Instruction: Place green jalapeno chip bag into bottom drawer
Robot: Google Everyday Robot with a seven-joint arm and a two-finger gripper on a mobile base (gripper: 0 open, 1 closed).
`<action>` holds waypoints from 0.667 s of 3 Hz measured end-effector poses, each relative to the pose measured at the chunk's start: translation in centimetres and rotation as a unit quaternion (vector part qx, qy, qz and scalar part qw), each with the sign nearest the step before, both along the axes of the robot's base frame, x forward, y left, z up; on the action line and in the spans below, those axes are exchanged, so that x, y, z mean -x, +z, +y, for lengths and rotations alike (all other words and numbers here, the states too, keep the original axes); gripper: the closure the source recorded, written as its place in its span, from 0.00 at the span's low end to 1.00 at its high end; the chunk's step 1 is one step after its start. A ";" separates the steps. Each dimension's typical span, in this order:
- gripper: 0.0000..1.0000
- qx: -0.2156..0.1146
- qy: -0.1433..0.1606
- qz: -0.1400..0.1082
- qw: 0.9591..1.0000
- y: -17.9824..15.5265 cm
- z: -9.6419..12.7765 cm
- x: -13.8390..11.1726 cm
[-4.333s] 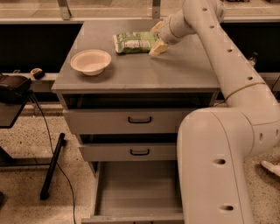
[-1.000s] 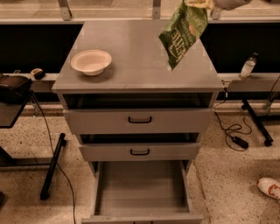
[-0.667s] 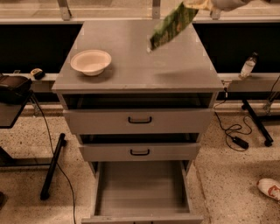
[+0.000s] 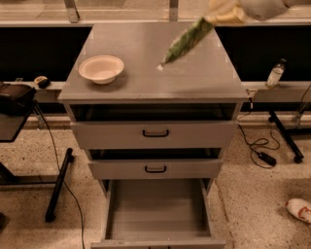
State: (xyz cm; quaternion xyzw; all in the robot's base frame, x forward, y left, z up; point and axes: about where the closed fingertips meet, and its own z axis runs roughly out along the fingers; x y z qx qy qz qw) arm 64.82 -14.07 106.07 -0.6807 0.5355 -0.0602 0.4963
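My gripper (image 4: 224, 14) is at the top right of the camera view, above the back right of the grey cabinet top (image 4: 146, 73). It is shut on the top edge of the green jalapeno chip bag (image 4: 187, 41). The bag hangs in the air, seen nearly edge-on, slanting down and to the left over the cabinet top. The bottom drawer (image 4: 158, 214) is pulled out at the foot of the cabinet, and its grey floor shows nothing on it.
A white bowl (image 4: 101, 68) sits on the cabinet top at the left. Two shallower drawers with black handles (image 4: 155, 133) are slightly pulled out. A black stand (image 4: 14, 104) is at the left. A bottle (image 4: 275, 74), cables and a shoe (image 4: 299, 210) are at the right.
The bag was lifted off the cabinet top. Over the last second it swung from facing the camera to nearly edge-on and shifted left; the gripper stays at the top right.
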 end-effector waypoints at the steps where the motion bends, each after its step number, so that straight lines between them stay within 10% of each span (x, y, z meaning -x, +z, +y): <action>1: 1.00 -0.020 0.033 0.120 0.992 -1.9 0.5 11.3; 2: 1.00 -0.008 0.085 0.208 0.974 -3.5 1.4 21.0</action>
